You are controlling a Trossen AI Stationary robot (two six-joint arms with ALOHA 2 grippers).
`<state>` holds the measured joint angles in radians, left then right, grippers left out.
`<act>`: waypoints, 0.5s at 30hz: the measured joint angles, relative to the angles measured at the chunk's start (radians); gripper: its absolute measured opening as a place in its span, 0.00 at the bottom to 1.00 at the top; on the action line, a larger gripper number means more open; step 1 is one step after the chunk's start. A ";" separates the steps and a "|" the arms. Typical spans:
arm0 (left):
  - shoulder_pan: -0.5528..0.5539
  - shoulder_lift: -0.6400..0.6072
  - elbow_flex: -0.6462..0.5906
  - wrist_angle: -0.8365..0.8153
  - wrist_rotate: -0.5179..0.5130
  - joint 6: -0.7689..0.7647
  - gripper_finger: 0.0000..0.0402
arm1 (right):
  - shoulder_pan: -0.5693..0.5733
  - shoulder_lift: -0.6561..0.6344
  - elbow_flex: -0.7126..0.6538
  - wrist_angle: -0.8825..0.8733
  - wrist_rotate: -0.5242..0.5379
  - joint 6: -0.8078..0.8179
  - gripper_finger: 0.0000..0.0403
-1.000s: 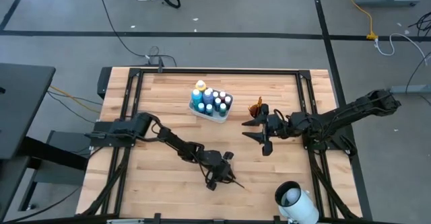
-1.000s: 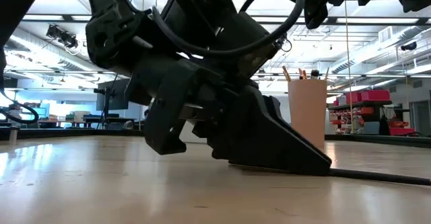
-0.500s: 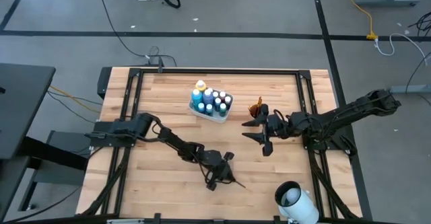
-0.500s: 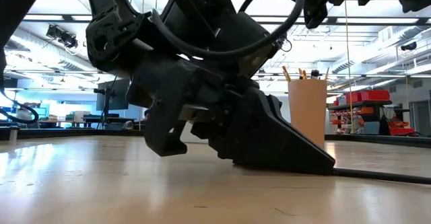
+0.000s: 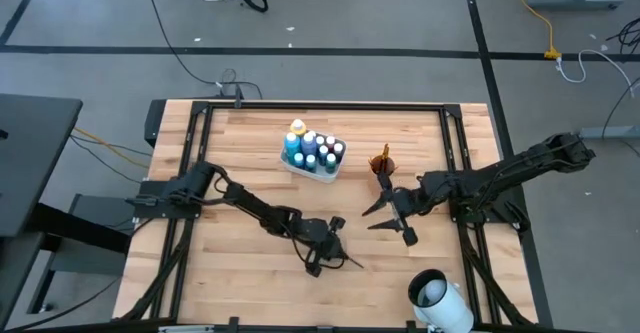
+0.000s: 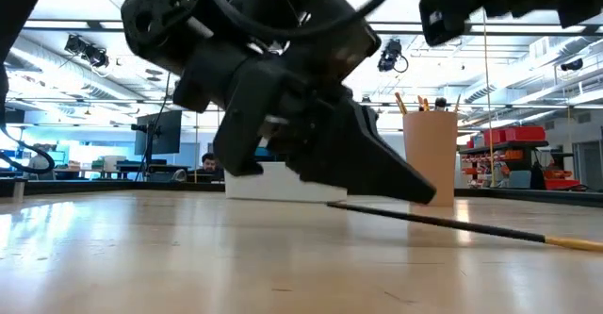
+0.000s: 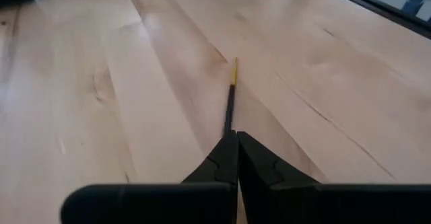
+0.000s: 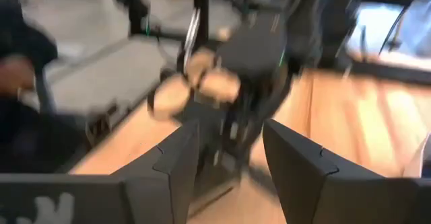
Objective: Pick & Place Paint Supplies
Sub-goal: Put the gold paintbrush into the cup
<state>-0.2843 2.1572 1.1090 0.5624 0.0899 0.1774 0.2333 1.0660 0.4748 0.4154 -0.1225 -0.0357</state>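
A thin dark paintbrush (image 7: 231,99) with a yellowish tip juts out past my left gripper (image 7: 232,138), which is shut on it near the middle of the table's near half (image 5: 330,255). In the low view the paintbrush (image 6: 490,229) slants down from the gripper toward the tabletop. Several paint bottles (image 5: 312,147) stand in the white tray (image 5: 320,173) at the far middle. The orange-brown cup (image 5: 380,163) to its right holds more brushes. My right gripper (image 5: 388,221) hangs open above the table, just on the near side of the cup, with nothing between its fingers. My left gripper pinches the paintbrush's dark handle (image 7: 229,122) between its two fingertips (image 7: 250,158). The fingers slant downward and lie along the brush. The held end is off the table and the yellowish tip (image 6: 573,244) hangs low; whether the tip touches the wood, I cannot tell.
A white cylinder (image 5: 436,295) stands at the table's near right corner. Dark frame rails (image 5: 462,153) run along the table's sides and far edge. Bare wood lies on the left half and along the near edge.
My left gripper has risen with the paintbrush pinched in it. The brush's held end has come off the table, so the brush now slants down to its tip. My right gripper has swung and tipped a little toward the near edge, away from the cup, and has stayed open.
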 joint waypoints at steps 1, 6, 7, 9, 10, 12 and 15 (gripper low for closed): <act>0.000 -0.008 0.001 -0.014 -0.006 0.003 0.01 | 0.002 0.000 0.000 -0.040 -0.004 -0.013 0.42; -0.002 -0.036 0.001 -0.065 -0.009 0.004 0.01 | 0.028 0.000 0.000 -0.228 0.035 0.036 0.42; -0.002 -0.037 0.002 -0.063 -0.011 0.002 0.01 | 0.034 0.001 0.000 -0.252 0.044 0.067 0.42; -0.002 -0.037 0.002 -0.065 -0.025 0.001 0.01 | 0.053 0.001 0.000 -0.293 0.067 0.122 0.42; -0.002 -0.037 0.002 -0.066 -0.034 0.003 0.01 | 0.067 0.005 0.000 -0.310 0.076 0.140 0.42; -0.002 -0.037 0.002 -0.064 -0.071 0.013 0.01 | 0.099 0.016 0.000 -0.346 0.102 0.173 0.42; -0.002 -0.037 0.002 -0.053 -0.194 0.018 0.01 | 0.143 0.052 0.000 -0.387 0.205 0.248 0.42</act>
<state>-0.2863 2.1204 1.1114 0.5097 -0.1037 0.1956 0.3759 1.1178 0.4747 0.0282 0.0822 0.2121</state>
